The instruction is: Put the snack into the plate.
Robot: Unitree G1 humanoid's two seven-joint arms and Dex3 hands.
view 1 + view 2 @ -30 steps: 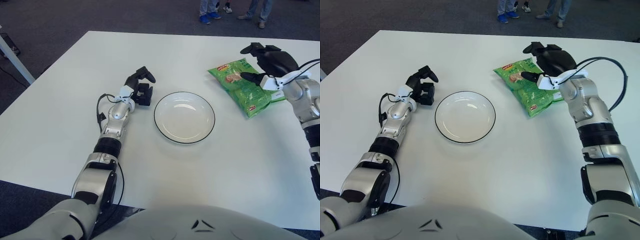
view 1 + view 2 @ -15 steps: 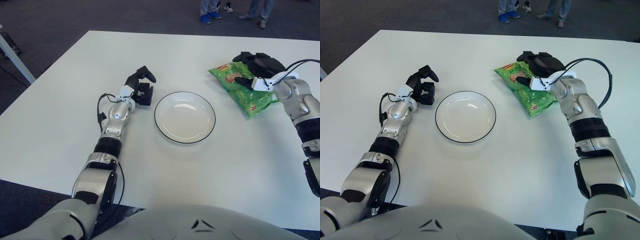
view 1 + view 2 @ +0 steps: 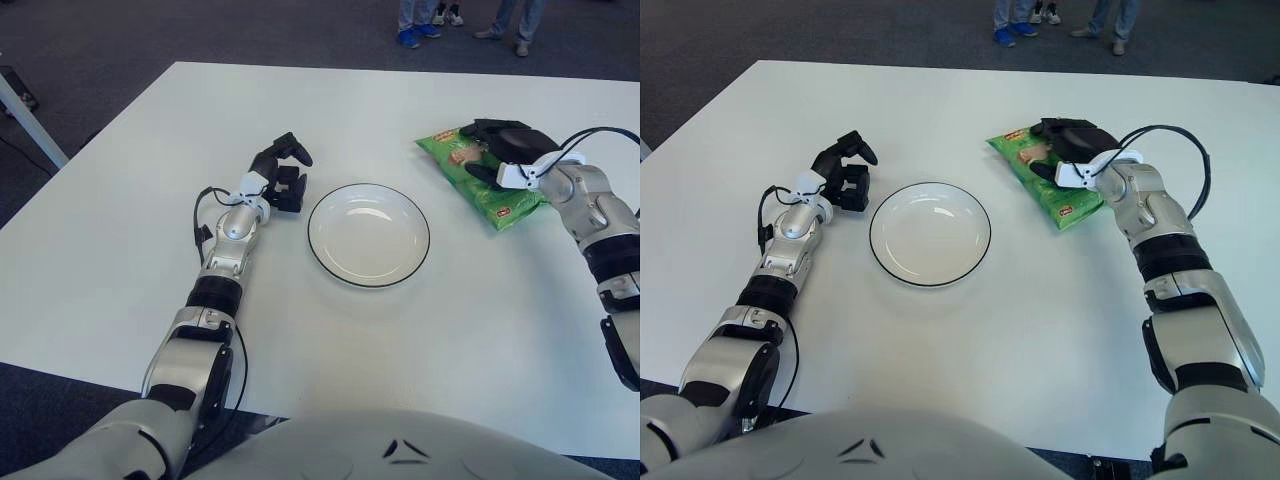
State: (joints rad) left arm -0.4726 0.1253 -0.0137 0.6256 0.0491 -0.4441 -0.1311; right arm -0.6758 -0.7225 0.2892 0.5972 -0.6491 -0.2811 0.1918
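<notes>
Your right hand (image 3: 1072,148) lies on top of the green snack bag (image 3: 1055,183), black fingers laid over its upper half; you cannot tell whether they have closed on it. The bag lies flat on the white table (image 3: 970,330), well to the right of the empty plate (image 3: 930,234). Your left hand (image 3: 843,170) shows just left of the plate, fingers curled, holding nothing.

Probably an office: carpet (image 3: 150,30), white table (image 3: 120,250)

Green snack bag (image 3: 487,182) lying flat, right of plate; empty white plate (image 3: 369,235), dark-rimmed
</notes>
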